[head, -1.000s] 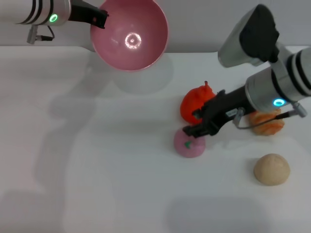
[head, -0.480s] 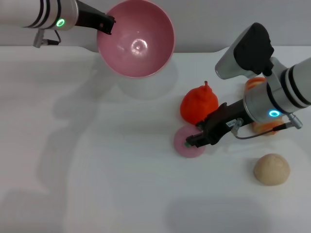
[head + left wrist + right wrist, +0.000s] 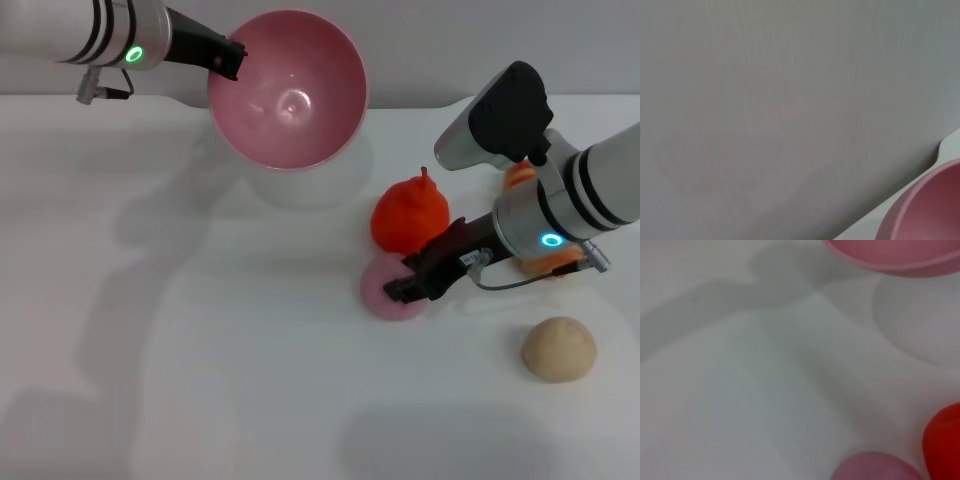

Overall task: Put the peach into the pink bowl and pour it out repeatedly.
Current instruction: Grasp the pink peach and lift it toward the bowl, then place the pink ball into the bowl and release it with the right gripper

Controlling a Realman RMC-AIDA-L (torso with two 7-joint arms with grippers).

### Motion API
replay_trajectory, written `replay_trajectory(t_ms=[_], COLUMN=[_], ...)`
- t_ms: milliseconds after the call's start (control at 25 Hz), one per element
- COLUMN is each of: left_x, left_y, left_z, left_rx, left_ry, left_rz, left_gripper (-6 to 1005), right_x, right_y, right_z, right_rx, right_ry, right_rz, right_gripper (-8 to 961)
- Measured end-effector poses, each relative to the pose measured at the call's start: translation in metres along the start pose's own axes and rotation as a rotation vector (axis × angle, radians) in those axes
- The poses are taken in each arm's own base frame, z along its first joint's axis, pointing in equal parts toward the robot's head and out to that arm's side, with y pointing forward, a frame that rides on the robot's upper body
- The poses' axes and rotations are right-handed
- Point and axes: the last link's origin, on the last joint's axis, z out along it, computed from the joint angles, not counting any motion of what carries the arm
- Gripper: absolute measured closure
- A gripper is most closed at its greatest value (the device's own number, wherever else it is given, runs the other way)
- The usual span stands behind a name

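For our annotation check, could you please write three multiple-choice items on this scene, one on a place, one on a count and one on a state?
1. Where is the peach?
A. in the pink bowl
B. on the table beside the red-orange fruit
C. next to the beige ball

2. How many fruits are inside the pink bowl?
A. none
B. one
C. two

3. How is the pink bowl?
A. flat on the table
B. upside down
C. held up, tilted, by the left gripper

Answers: 1 B, it lies by the red-orange fruit at the right gripper; 2 A, its inside shows bare; 3 C, its shadow falls below.
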Motion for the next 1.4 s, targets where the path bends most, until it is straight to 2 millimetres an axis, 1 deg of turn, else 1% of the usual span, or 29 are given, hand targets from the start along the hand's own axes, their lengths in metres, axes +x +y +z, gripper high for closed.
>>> replay_trajectory(t_ms=[200, 480, 680, 760, 800, 840, 960, 1000, 1040, 1280, 1360, 1400], left_x=[0.0, -0.001, -0.002, -0.003, -0.003, -0.003, -0.005, -0.005, -0.005, -0.007, -0.007, -0.008], left_y=[0.001, 0.001, 0.001, 0.001, 0.001, 0.001, 0.0, 0.0, 0.0, 0.002, 0.003, 0.003], left_z=[0.001, 0.001, 0.001, 0.001, 0.001, 0.001, 0.001, 0.001, 0.001, 0.001, 0.001, 0.001], left_rx=[-0.002, -0.002, -0.003, -0.003, -0.003, -0.003, -0.002, -0.002, -0.002, -0.009, -0.013, -0.015], left_ry=[-0.004, -0.006, -0.008, -0.009, -0.01, -0.01, -0.014, -0.015, -0.017, -0.026, -0.031, -0.033], left_rz=[0.004, 0.003, 0.003, 0.004, 0.004, 0.004, 0.003, 0.003, 0.003, 0.009, 0.014, 0.016], left_gripper=[954, 953, 953, 953, 953, 953, 953, 953, 953, 953, 953, 953], right_x=[0.001, 0.0, -0.004, -0.007, -0.011, -0.011, -0.023, -0.032, -0.032, -0.062, -0.073, -0.079], right_y=[0.001, 0.003, 0.004, 0.006, 0.008, 0.008, 0.017, 0.025, 0.025, 0.052, 0.059, 0.061], right_z=[0.002, 0.004, 0.001, -0.002, -0.008, -0.008, -0.025, -0.04, -0.04, -0.089, -0.107, -0.119], right_rx=[0.015, 0.013, 0.014, 0.013, 0.004, 0.004, -0.019, -0.02, -0.02, 0.026, 0.063, 0.097], right_ry=[-0.005, 0.002, -0.008, -0.018, -0.037, -0.037, -0.092, -0.134, -0.134, -0.25, -0.306, -0.351], right_rz=[-0.016, -0.028, -0.042, -0.05, -0.059, -0.059, -0.096, -0.141, -0.141, -0.318, -0.367, -0.387], right_gripper=[472, 681, 892, 902, 907, 912, 917, 918, 918, 913, 900, 894])
